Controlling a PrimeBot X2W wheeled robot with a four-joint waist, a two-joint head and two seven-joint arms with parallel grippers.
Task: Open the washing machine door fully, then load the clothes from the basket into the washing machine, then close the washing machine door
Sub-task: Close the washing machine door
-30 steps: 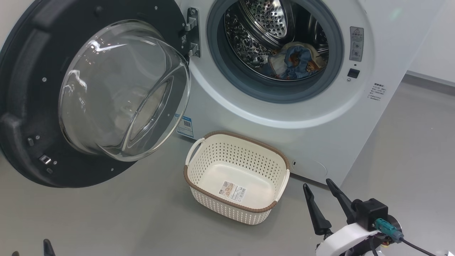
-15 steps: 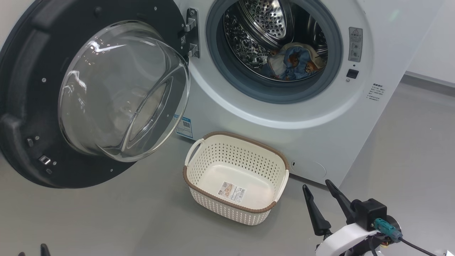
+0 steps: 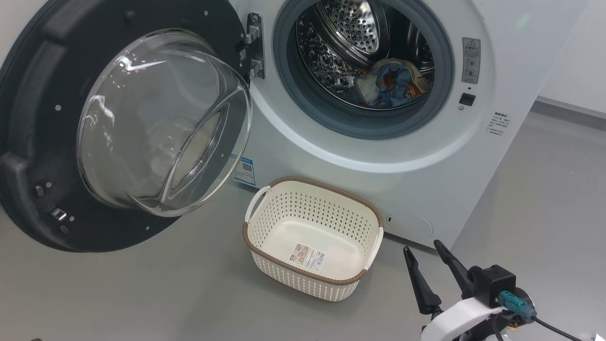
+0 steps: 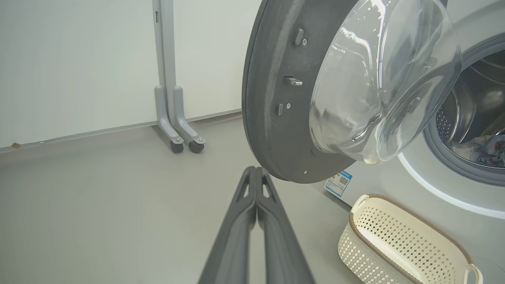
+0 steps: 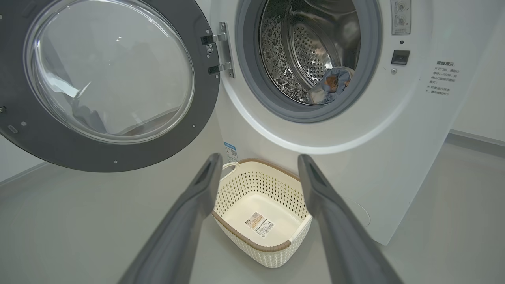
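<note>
The washing machine [image 3: 331,156] stands with its door [image 3: 28,94] swung wide to the left, the glass bowl bulging toward me. The clothes [image 3: 390,83], a blue and beige bundle, lie inside the steel drum. On the floor before the machine sits the basket [image 3: 303,208], holding just its label sticker. My right gripper [image 3: 421,245] hovers open to the right of the basket, and from its wrist the basket [image 5: 252,185] shows between the spread fingers [image 5: 259,156]. My left gripper [image 4: 255,169] is shut on nothing, low over the floor, short of the door's lower rim [image 4: 268,98].
A grey stand on castors [image 4: 173,118] stands against the white wall left of the door. Grey floor stretches left of the basket and right of the machine. A blue sticker [image 3: 244,168] is low on the washer's front.
My left gripper has closed from open to shut, and its fingertips have dropped out at the head view's bottom edge. The head picture has shifted slightly. The right gripper has stayed put.
</note>
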